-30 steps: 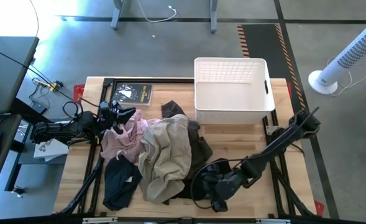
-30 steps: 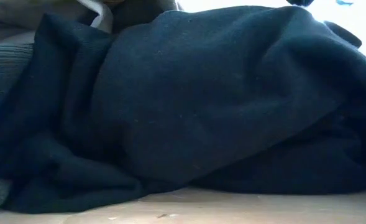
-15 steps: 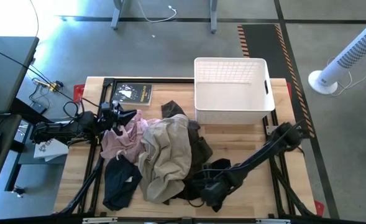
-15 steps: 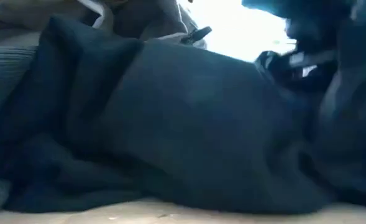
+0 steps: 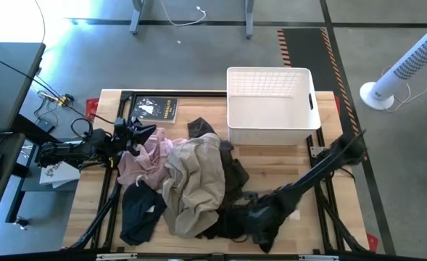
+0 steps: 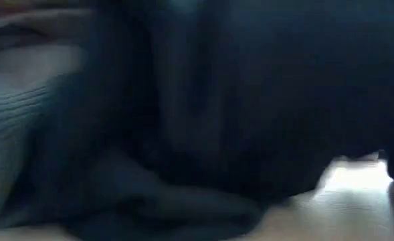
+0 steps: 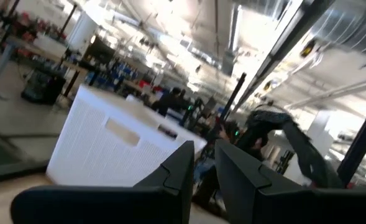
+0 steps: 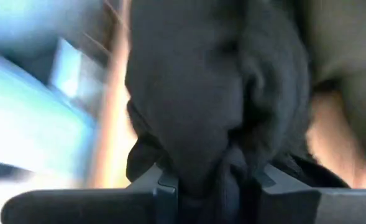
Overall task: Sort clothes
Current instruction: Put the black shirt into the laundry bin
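The clothes lie in a heap on the wooden table (image 5: 300,156): a pale pink one (image 5: 142,163), a beige one (image 5: 195,181), a dark olive-brown one (image 5: 236,174), a navy one (image 5: 142,210) and a black one (image 5: 227,221) at the near edge. My right gripper (image 5: 243,217) is shut on the black garment (image 8: 214,93). Dark cloth (image 6: 237,100) fills the low view. My left gripper (image 5: 137,133) hovers over the pink garment's far end, its fingers (image 7: 186,168) close together with nothing between them. My right gripper pinches a bunched fold of the black garment (image 8: 215,171) between its two fingers, several layers thick. The fingers come in low, slanting down from the table's right. The rest of the garment lies slack beyond the fingers, on the table and against the heap.
A white lattice basket (image 5: 271,109) stands at the far right of the table. A dark book (image 5: 154,109) lies at the far left. A white tower fan (image 5: 409,65) stands on the floor to the right. Bare wood shows between basket and heap.
My right gripper has come down a little, into the black garment at the near edge. The garment is being pulled up from the heap. In the low view its right part has come up off the table.
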Action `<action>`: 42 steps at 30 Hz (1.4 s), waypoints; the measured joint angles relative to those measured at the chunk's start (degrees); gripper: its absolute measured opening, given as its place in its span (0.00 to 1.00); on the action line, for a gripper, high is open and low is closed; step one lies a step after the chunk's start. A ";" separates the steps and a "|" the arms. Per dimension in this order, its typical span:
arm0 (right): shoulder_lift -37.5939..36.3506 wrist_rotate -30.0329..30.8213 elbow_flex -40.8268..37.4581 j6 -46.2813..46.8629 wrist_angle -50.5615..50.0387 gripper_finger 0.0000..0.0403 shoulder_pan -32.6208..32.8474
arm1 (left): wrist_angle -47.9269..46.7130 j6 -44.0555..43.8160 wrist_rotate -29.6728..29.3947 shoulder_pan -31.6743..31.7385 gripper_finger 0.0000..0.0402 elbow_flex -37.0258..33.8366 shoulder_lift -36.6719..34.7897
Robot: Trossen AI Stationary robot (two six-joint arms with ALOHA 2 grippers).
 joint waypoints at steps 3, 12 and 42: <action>-8.83 2.03 2.92 -0.47 -0.98 0.17 -0.13 | 2.07 1.01 -0.04 0.00 0.15 0.02 -0.02; -24.56 24.59 18.31 -28.25 1.45 0.17 0.30 | 2.69 1.09 -1.27 0.13 0.15 0.04 0.00; -23.82 21.19 25.29 -23.58 -39.18 0.19 -58.21 | 1.31 1.03 -1.49 0.13 0.15 0.04 0.00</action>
